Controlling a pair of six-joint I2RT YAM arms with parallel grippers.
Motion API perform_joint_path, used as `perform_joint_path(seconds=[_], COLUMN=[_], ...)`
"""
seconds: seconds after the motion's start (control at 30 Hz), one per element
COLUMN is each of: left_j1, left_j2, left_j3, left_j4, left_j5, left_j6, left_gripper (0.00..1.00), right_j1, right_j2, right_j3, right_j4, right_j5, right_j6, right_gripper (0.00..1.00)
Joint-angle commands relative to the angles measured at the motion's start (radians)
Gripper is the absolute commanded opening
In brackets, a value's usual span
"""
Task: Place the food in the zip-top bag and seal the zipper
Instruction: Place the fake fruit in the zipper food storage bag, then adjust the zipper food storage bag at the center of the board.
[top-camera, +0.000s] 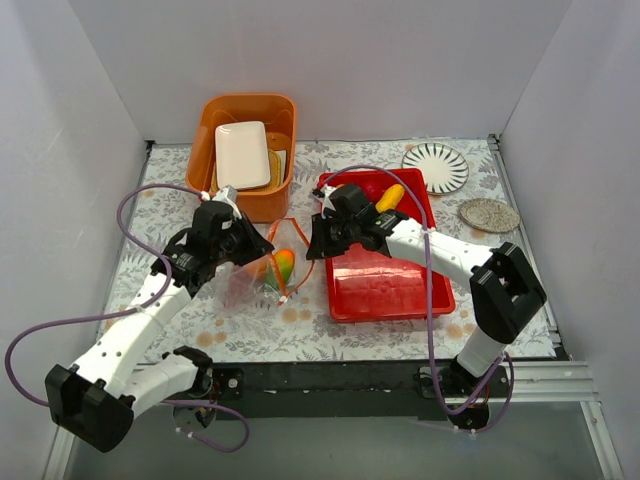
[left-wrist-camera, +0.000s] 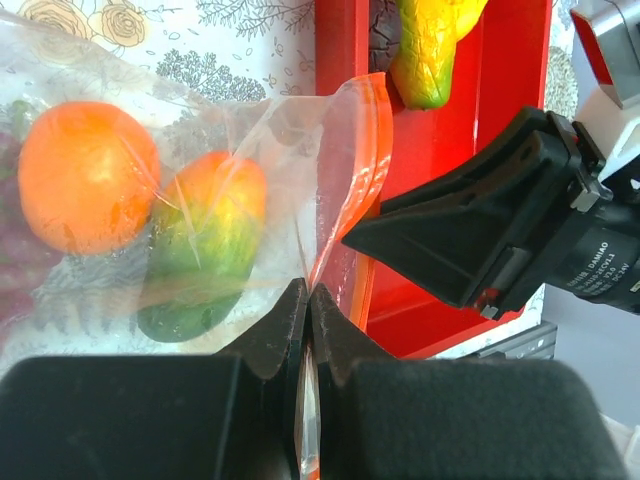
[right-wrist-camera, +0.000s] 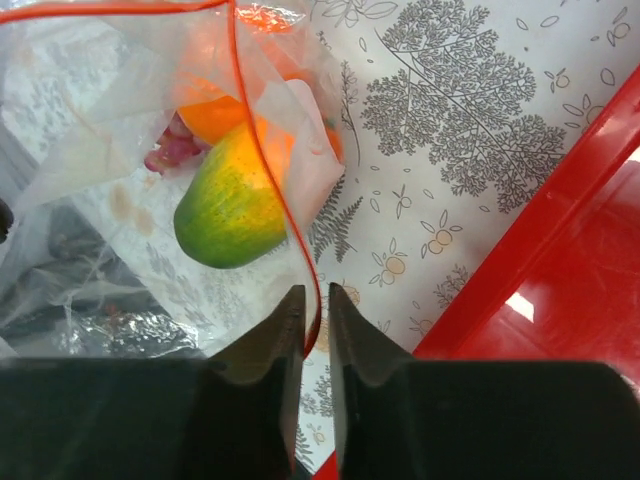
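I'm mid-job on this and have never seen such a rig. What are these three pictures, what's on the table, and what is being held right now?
Two white robot arms, left and right, are bolted at the table's near edge, each ending in a two-finger tool. The wide picture looks down from above and behind. The other two come from a camera on each wrist, looking along its own tool. Between the arms lies the clear zip-top bag, holding a mango, an orange and dark red fruit. The left tool is shut on the bag's orange-red zipper. The right tool has the zipper between its nearly closed fingers; whether it grips, I cannot tell. Something yellow lies in the red tray. Behind stand an orange tub, a striped plate and a grey disc.
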Motion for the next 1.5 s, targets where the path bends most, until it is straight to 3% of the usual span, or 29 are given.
perform_joint_path(seconds=[0.0, 0.03, 0.07, 0.3, 0.43, 0.5, 0.83, 1.13, 1.17, 1.2, 1.27, 1.3, 1.37, 1.4, 1.47], left_j1=[0.006, 0.006, 0.006, 0.006, 0.006, 0.006, 0.006, 0.006, 0.006, 0.006, 0.006, 0.006, 0.006, 0.006, 0.006], left_j2=[-0.037, -0.038, -0.046, -0.181, -0.162, -0.158, -0.192, -0.156, -0.152, -0.147, -0.141, -0.136, -0.133, -0.129, -0.124], left_j3=[0.033, 0.043, 0.057, 0.275, 0.469, 0.477, 0.393, 0.028, 0.001, -0.021, -0.069, -0.078, -0.089, -0.089, -0.076], left_j4=[-0.034, -0.045, -0.063, -0.251, -0.413, -0.462, -0.379, -0.169, -0.136, -0.12, -0.083, -0.075, -0.056, -0.052, -0.045], left_j5=[-0.044, -0.065, -0.105, -0.557, -0.766, -0.792, -0.652, -0.389, -0.369, -0.349, -0.305, -0.295, -0.275, -0.271, -0.266], left_j6=[0.002, 0.0, -0.024, -0.095, -0.09, -0.084, -0.043, -0.067, -0.076, -0.09, -0.099, -0.102, -0.104, -0.101, -0.089], left_gripper=[0.0, 0.0, 0.0, 0.0, 0.0, 0.0, 0.0, 0.0, 0.0, 0.0, 0.0, 0.0, 0.0, 0.0, 0.0], right_j1=[0.004, 0.007, 0.013, 0.105, 0.114, 0.114, 0.111, 0.039, 0.034, 0.028, 0.018, 0.008, 0.002, -0.004, -0.018], right_j2=[-0.034, -0.038, -0.048, 0.036, 0.109, 0.139, 0.112, 0.101, 0.093, 0.086, 0.057, 0.043, -0.014, -0.032, -0.08], right_j3=[0.067, 0.081, 0.138, 0.559, 0.654, 0.665, 0.457, 0.188, 0.168, 0.139, 0.13, 0.13, 0.118, 0.11, 0.101], right_j4=[0.012, 0.009, -0.003, -0.097, -0.127, -0.13, -0.038, -0.005, 0.008, 0.015, -0.014, -0.021, -0.028, -0.029, -0.038], right_j5=[-0.038, -0.04, -0.047, -0.148, -0.215, -0.236, -0.172, -0.054, -0.051, -0.041, -0.006, 0.009, 0.075, 0.097, 0.149], right_j6=[-0.031, -0.042, -0.054, -0.145, -0.149, -0.134, -0.083, 0.007, 0.012, 0.013, 0.022, 0.021, 0.019, 0.009, -0.005], right_gripper=[0.15, 0.05, 0.01, 0.01, 0.01, 0.01, 0.01, 0.01, 0.03, 0.13, 0.22, 0.33, 0.46, 0.58, 0.67])
